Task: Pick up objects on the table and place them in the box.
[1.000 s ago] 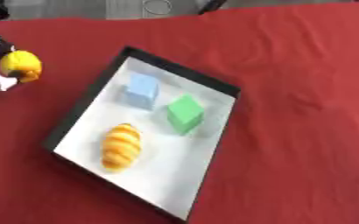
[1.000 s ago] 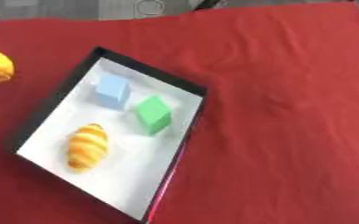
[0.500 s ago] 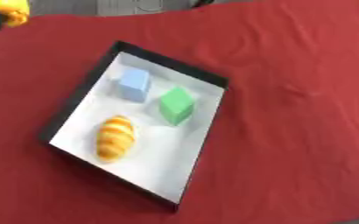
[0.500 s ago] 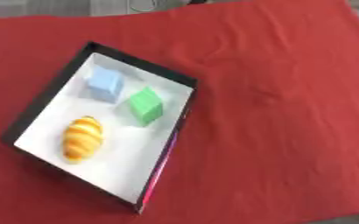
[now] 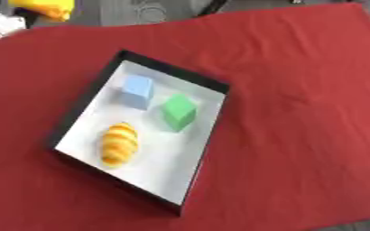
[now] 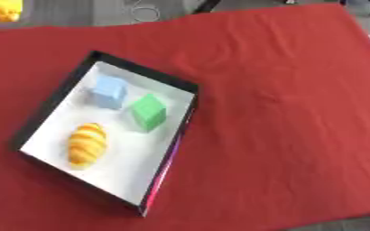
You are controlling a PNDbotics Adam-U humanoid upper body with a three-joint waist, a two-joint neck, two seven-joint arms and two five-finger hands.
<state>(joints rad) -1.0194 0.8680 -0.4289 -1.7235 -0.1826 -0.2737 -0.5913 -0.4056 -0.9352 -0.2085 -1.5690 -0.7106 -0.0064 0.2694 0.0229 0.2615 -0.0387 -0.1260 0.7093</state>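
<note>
A red cloth (image 5: 298,113) covers the table. On it lies a shallow box (image 5: 190,76) with black walls and a white floor, turned askew in the view. Inside the box there are three things: a light blue cube (image 5: 137,91) near the far end, a green cube (image 5: 178,112) just beside it on the right, and a yellow-orange croissant (image 5: 118,143) nearer to the robot, apart from both cubes.

In the upper left corner, beyond the far edge of the cloth, a yellow object (image 5: 44,7) shows; its shape is too blurred to tell more. Just beside it a small part of the left hand (image 5: 0,25) is visible, pale and dark. It is holding the yellow object. The right hand does not show in any view. The cloth around the box carries only wrinkles.
</note>
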